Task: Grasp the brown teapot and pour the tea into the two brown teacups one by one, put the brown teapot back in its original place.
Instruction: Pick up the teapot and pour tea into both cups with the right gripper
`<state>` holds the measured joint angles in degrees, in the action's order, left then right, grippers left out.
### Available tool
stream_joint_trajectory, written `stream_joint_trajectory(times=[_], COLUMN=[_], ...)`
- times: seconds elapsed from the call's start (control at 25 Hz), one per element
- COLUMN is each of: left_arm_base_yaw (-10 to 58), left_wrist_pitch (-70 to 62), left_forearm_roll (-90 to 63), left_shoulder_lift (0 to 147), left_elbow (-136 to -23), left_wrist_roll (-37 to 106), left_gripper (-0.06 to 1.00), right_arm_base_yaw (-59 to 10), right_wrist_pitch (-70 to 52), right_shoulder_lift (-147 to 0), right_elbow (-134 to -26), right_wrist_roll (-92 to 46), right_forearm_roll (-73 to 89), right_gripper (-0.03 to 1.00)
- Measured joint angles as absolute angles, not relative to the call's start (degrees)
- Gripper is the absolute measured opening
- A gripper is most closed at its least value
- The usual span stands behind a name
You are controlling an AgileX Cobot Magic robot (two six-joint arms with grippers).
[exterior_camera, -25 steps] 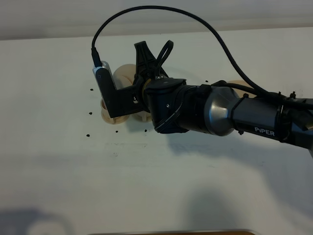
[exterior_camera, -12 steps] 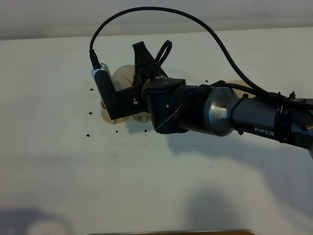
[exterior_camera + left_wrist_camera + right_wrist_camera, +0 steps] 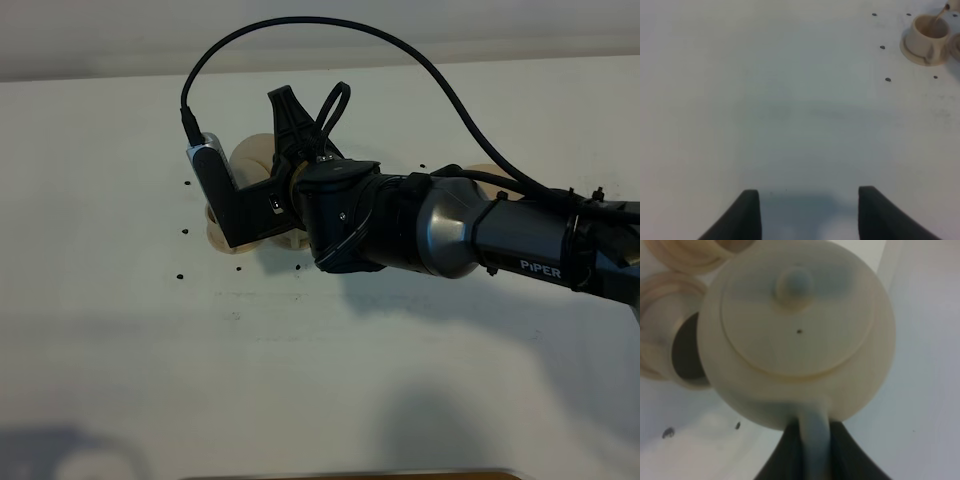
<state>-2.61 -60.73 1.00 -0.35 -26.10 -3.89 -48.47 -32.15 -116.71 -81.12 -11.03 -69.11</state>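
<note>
Table (image 3: 120,350): a plain white top with a few dark specks, lying beneath the pot.
Right arm (image 3: 450,235): stretched across the middle to the pot, with the wrist rolled over to one side.
Pot (image 3: 795,335): carried clear of the table with its lid on. The roll of the wrist suggests it is tipped for pouring. The spout is hidden behind the body in the right wrist view.
Right gripper (image 3: 812,440): clamped narrow on the pot's handle (image 3: 814,422), with one jaw on each side of the loop.
Left gripper (image 3: 807,215): parked well apart from the pot. The jaws are spread wide and nothing is held between them.
Big saucer (image 3: 492,169): left bare and well apart from the pot on the right arm's side, half hidden by that arm.
Cups (image 3: 682,350): both are set just below the pot, each on its small saucer. One is partly covered by the pot's body and its inside looks dark.
Done: the pot is grasped, lifted off the big saucer and brought over the cups.
In hand: pouring is judged to be under way. No stream can be made out, and whether either cup is filled cannot be told.
Left: any pour not yet made is to be finished, and the pot is to be set back on the big saucer and released.
</note>
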Motion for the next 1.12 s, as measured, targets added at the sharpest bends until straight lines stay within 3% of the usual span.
stream_joint_trajectory(times=[1.12], left_arm_base_yaw=[-2.6], left_wrist_pitch=[-60.7], left_forearm_roll=[1.0], left_shoulder_lift=[-0.3], left_elbow=[-26.1], left_wrist_roll=[-3.8], left_gripper=[0.50], right_arm_base_yaw=[-47.9], right_wrist_pitch=[-32.2], right_shoulder_lift=[-116.7], right_elbow=[-81.8], right_wrist_roll=[-13.0], right_forearm_roll=[-69.2], right_gripper=[0.08])
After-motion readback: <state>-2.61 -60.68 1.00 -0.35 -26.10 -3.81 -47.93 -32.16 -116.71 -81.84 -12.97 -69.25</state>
